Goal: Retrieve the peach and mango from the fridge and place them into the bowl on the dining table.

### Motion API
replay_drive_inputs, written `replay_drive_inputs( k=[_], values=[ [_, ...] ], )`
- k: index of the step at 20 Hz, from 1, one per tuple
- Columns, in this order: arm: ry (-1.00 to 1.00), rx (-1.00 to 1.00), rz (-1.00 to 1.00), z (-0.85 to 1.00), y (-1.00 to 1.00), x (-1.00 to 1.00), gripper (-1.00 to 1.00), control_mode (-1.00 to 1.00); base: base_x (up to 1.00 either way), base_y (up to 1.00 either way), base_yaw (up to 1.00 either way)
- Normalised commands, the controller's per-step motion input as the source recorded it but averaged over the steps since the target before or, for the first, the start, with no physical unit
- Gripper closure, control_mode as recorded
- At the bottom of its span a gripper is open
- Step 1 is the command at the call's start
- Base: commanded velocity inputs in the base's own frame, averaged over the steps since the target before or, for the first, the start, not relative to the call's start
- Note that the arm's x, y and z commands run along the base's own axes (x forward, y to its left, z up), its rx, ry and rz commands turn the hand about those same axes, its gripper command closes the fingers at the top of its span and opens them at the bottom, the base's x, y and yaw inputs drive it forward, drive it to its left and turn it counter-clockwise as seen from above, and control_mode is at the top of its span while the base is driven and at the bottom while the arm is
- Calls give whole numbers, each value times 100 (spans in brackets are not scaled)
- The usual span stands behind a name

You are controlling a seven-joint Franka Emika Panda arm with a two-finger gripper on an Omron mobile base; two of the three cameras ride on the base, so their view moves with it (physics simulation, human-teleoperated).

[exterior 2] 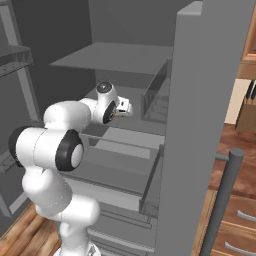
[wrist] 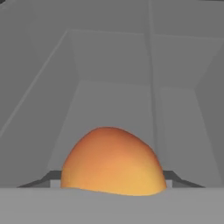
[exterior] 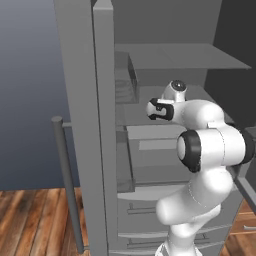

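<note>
The mango (wrist: 111, 162), yellow-orange with a red blush on top, fills the lower middle of the hand view. My gripper (wrist: 113, 180) has a dark fingertip (wrist: 49, 177) pressed against each of its sides, shut on it. The arm reaches into the open fridge (exterior: 80, 100) at middle-shelf height, and the hand (exterior 2: 121, 107) sits over the shelf (exterior 2: 135, 95). A sliver of orange shows under the hand in the right base view. The peach, the bowl and the dining table are out of view.
Both fridge doors (exterior 2: 200, 125) stand open on either side of the arm, with door bins and a bar handle (exterior: 67, 185). Another shelf (exterior: 175, 55) hangs close above the hand and grey drawers (exterior 2: 115, 175) lie below. A knife block (exterior 2: 247, 117) stands at the right.
</note>
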Motion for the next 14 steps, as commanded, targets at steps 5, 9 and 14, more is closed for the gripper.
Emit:
replay_drive_inputs(
  k=[5, 9, 14],
  values=[
    [-9, 0, 0, -17, 2, -97, 100, -100, 0, 0, 0],
    [-26, 3, 0, 20, -13, -100, 100, -100, 0, 0, 0],
    [-22, 8, 0, 75, -36, -100, 100, -100, 0, 0, 0]
  ],
)
